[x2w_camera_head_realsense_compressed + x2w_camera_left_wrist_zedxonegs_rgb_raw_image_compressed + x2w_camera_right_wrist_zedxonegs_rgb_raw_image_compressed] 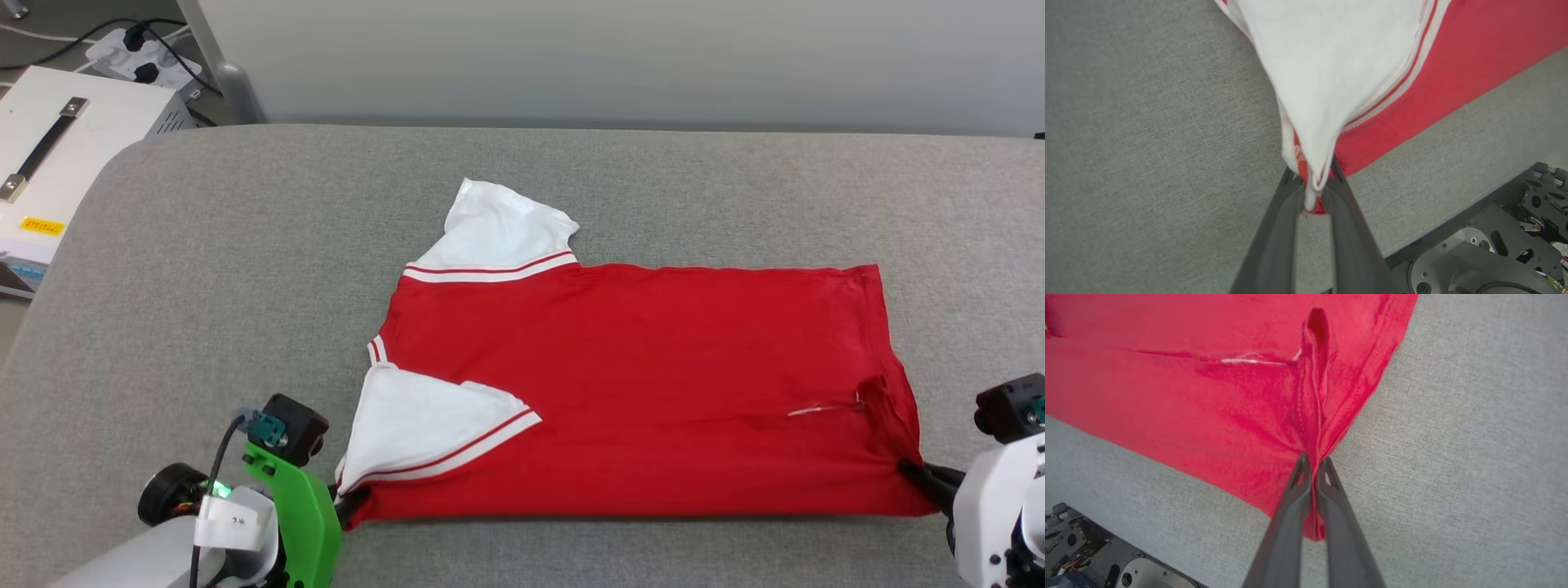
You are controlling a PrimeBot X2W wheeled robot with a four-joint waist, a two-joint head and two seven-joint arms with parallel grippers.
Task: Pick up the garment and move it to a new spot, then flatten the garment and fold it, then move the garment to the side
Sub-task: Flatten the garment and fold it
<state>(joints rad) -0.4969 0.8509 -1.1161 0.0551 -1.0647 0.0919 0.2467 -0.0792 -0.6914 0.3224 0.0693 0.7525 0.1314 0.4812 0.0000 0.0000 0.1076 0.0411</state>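
Here, left arm and right arm low, jaws of each tight on a near garment corner.

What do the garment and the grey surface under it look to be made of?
The garment: thin, soft knit cloth, perhaps cotton or polyester jersey, with slight sheen; it puckers into folds where the right gripper pinches it. The grey surface: matte woven cloth, like upholstery; fine weave texture shows close up. What lies beneath, I cannot tell.
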